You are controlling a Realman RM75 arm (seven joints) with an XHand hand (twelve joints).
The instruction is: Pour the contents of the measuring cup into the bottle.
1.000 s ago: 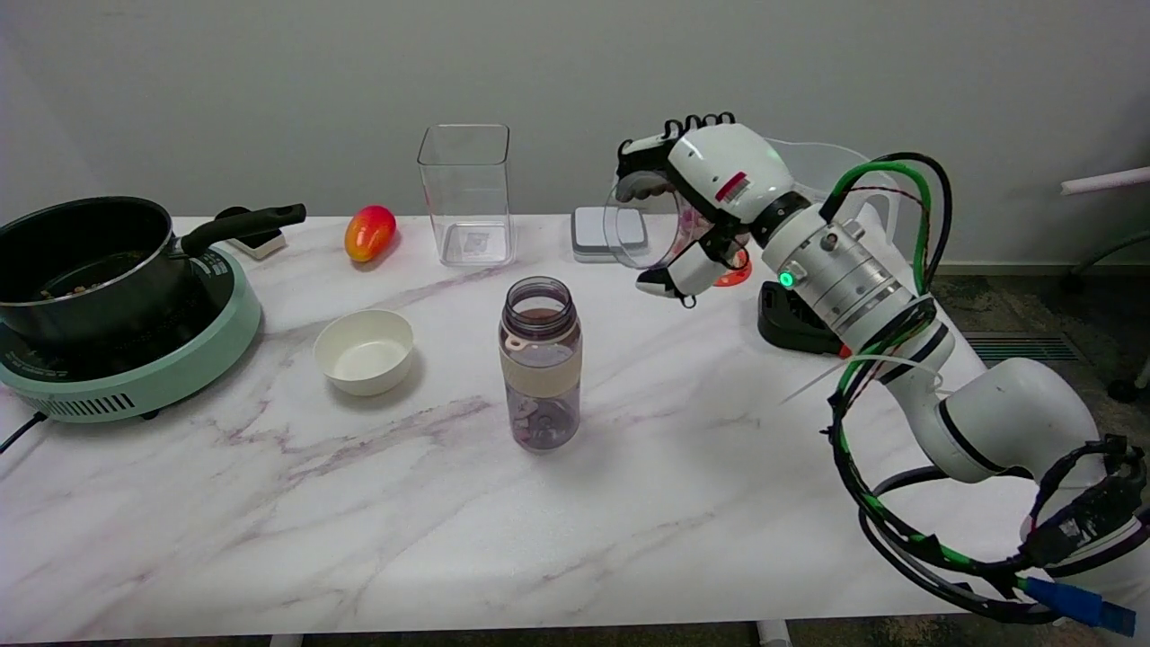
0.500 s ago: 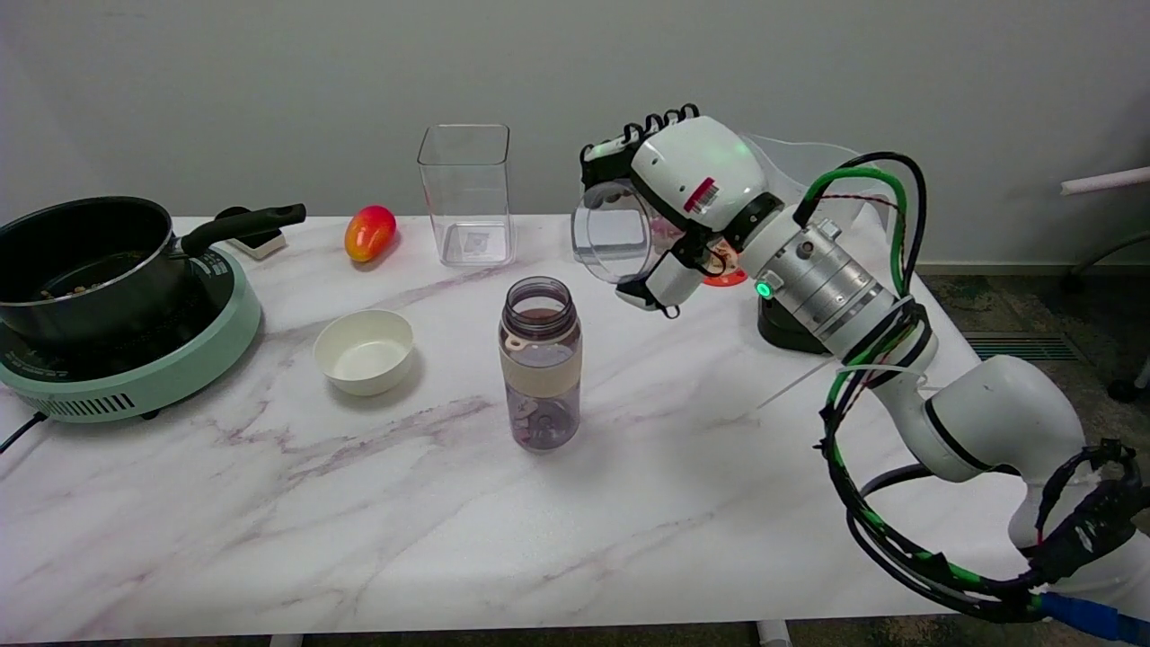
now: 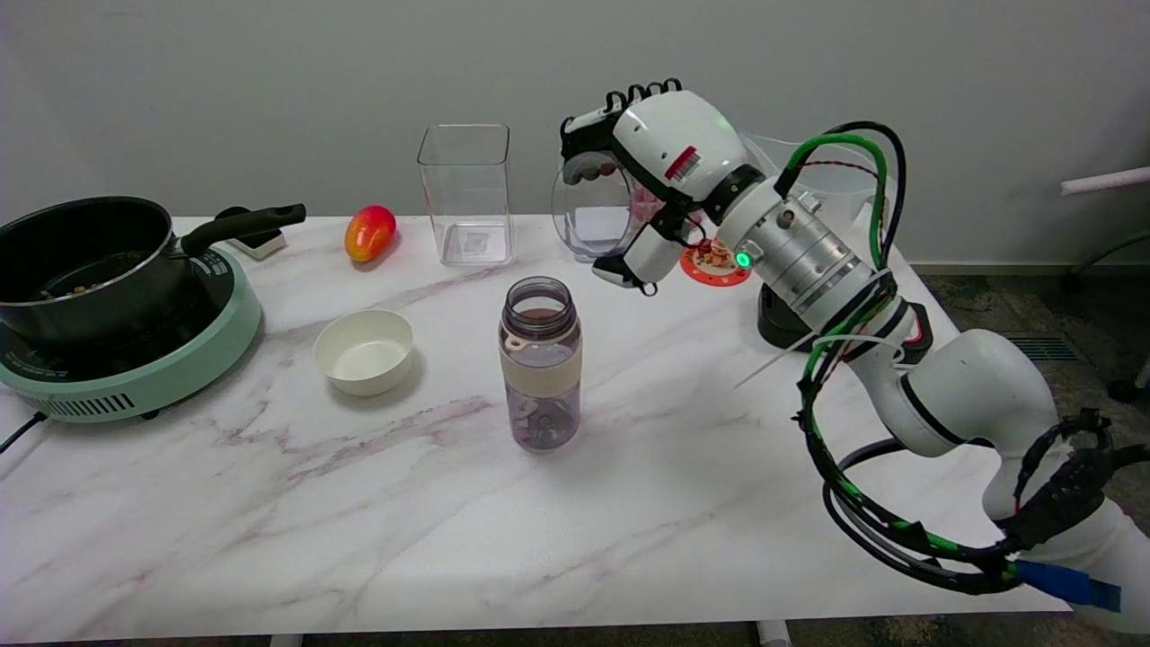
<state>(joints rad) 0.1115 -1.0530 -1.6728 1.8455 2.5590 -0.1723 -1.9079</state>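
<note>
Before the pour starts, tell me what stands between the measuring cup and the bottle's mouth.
Nothing visible does. The right hand holds the measuring cup in the air, up and to the right of the bottle. The bottle's mouth is open, with only air between them.

I see a black pot (image 3: 85,256) on a green cooker (image 3: 135,368) — a white bowl (image 3: 364,350), a mango (image 3: 369,232), a clear box (image 3: 465,193).
</note>
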